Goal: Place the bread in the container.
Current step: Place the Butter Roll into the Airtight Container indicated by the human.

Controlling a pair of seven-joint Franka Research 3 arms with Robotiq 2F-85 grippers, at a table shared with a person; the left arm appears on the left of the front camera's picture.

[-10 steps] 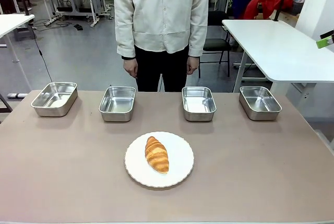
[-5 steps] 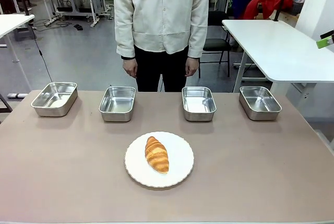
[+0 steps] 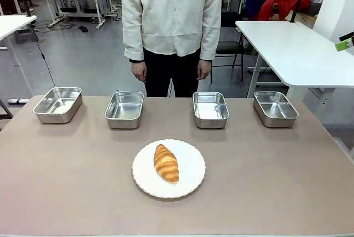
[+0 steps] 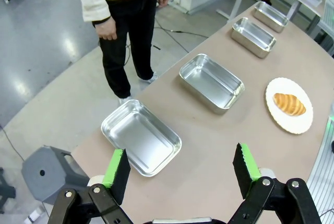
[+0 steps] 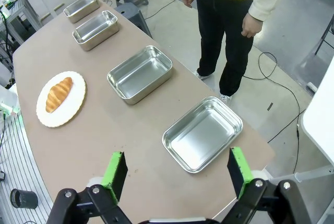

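Front view: bread (image 3: 166, 163) on plate (image 3: 192, 180); left gripper (image 4: 180, 153) and right gripper (image 5: 176, 155) both gape wide, empty.

1. The shiny silver rectangular metal trays (image 3: 124, 110) look smooth and mirror-bright.
2. The golden-brown croissant (image 3: 166, 163) has a rough, flaky crust.
3. The round white plate (image 3: 191, 170) looks smooth.
4. The brown tabletop (image 3: 276, 182) looks matt.

bread (image 3: 166, 163) on plate (image 3: 191, 172), four trays (image 3: 124, 121) in row behind
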